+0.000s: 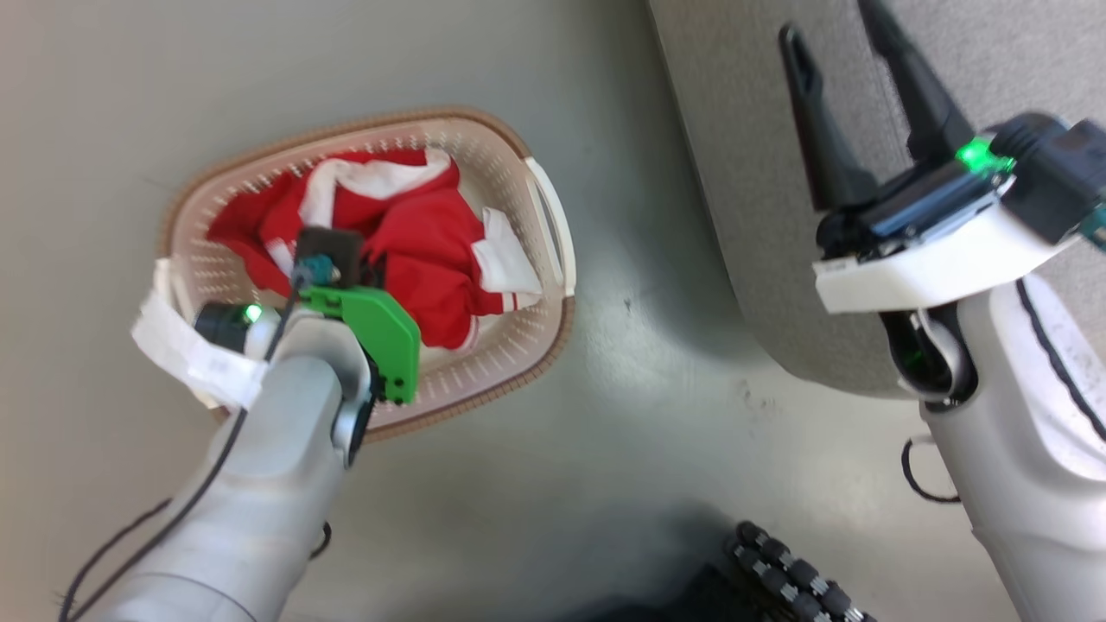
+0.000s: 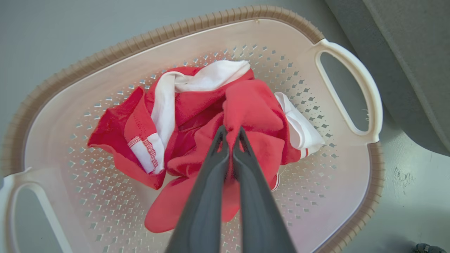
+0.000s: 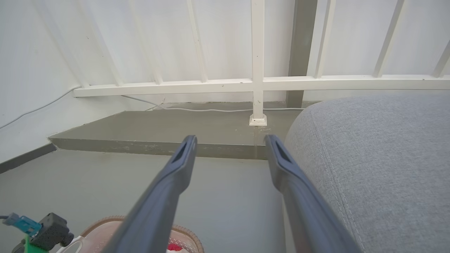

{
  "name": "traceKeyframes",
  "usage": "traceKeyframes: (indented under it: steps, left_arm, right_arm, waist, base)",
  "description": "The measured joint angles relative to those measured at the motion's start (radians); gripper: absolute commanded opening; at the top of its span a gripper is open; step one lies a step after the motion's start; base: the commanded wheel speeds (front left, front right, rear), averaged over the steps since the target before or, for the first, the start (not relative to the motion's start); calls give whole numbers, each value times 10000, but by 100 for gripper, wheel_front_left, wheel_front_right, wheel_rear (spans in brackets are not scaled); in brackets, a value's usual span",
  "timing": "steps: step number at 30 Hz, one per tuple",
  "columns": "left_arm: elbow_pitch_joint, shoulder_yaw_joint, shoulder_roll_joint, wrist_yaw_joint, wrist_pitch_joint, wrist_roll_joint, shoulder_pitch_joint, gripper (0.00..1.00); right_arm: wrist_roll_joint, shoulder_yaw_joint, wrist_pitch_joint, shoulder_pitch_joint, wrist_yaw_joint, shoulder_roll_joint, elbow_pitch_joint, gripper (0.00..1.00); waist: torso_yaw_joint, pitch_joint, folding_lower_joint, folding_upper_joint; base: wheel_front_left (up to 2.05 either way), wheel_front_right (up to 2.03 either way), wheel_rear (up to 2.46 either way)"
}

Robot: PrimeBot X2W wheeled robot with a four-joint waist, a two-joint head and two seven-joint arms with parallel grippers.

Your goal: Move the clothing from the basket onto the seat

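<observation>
Here the clothing lies bunched inside the basket, which stands on the grey floor beside the seat. The left gripper pinches a red fold at the heap's middle, fingers closed. The right gripper hangs spread and empty near the seat's edge.

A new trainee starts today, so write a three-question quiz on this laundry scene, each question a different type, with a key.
1. True or false: the left gripper has its jaws shut on the red clothing in the basket.
2. The jaws of the right gripper are: A) open and empty; B) shut on a sock; C) clamped on a handle.
3. Fill the blank: in the head view, the seat lies to the basket's ____.
Key: 1 true; 2 A; 3 right.
</observation>
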Motion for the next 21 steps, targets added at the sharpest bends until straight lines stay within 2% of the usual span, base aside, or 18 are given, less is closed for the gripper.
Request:
traceKeyframes:
  steps: [7, 21]
  left_arm:
    - [-433, -339, -8, -42, -489, -483, 447, 0]
    - [-1143, -596, -12, 29, -1097, -1200, 1352, 0]
  right_arm:
    - [-59, 102, 0, 427, 0, -230, 447, 100]
    - [-69, 90, 2, 1195, 0, 197, 1206, 100]
  waist:
    - [290, -909, 0, 0]
    - [735, -2885, 0, 0]
  base:
    - [0, 0, 0]
    - [0, 0, 0]
